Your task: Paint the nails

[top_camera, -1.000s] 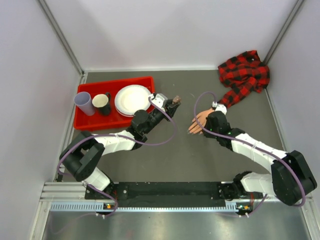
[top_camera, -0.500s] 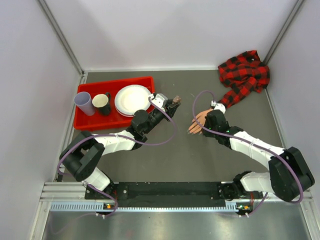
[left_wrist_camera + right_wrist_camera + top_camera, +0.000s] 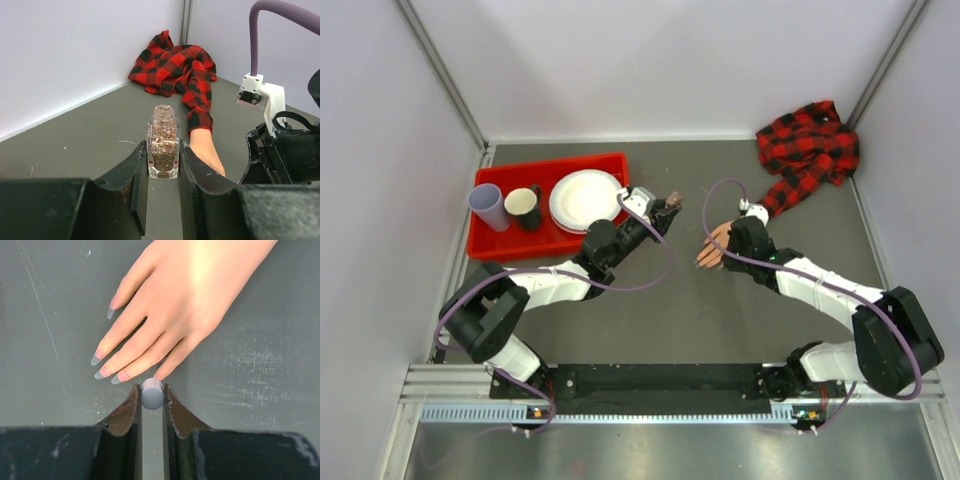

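Observation:
The peach mannequin hand (image 3: 190, 290) lies flat on the grey table, fingers spread toward me, with long clear nails (image 3: 96, 359). My right gripper (image 3: 152, 391) is shut on a round grey polish cap (image 3: 152, 395), which hovers right at the tip of the finger nearest it and hides that nail. In the top view the right gripper (image 3: 728, 243) sits over the hand (image 3: 712, 252). My left gripper (image 3: 163, 152) is shut on a small clear uncapped bottle (image 3: 163, 142) of brown glitter polish, held upright left of the hand, also seen in the top view as the bottle (image 3: 672, 201).
The red-and-black plaid sleeve (image 3: 808, 150) trails from the hand into the back right corner. A red tray (image 3: 500, 245) at the back left carries a white plate (image 3: 585, 199), a grey cup (image 3: 487, 206) and a dark cup (image 3: 523, 206). Walls close in on three sides.
My right wrist has shifted slightly left over the mannequin hand. The left arm and bottle have stayed still.

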`<state>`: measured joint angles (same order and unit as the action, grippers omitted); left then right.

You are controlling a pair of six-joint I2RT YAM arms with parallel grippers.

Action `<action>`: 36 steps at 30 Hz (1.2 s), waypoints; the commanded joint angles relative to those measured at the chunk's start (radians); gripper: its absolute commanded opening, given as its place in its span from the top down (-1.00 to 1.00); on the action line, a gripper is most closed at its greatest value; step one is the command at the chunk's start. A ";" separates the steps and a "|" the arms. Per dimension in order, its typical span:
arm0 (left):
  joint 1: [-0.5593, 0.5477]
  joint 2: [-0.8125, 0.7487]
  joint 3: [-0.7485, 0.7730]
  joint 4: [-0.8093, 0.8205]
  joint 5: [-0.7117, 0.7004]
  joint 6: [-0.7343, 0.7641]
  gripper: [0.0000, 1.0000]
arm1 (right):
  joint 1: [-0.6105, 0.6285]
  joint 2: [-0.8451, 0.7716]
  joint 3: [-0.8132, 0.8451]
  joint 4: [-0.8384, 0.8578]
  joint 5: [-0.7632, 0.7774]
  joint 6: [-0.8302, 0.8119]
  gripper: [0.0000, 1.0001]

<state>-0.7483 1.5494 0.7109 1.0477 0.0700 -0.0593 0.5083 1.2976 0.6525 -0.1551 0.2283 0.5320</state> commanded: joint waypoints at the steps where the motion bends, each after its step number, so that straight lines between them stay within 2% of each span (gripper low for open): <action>1: 0.004 -0.006 0.002 0.086 0.016 -0.016 1.00 | 0.006 0.006 0.050 0.009 0.029 0.000 1.00; 36: 0.007 -0.008 0.002 0.081 0.025 -0.020 1.00 | 0.007 0.025 0.070 -0.006 0.052 0.009 1.00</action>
<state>-0.7475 1.5494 0.7109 1.0477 0.0830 -0.0761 0.5083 1.3190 0.6769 -0.1688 0.2504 0.5346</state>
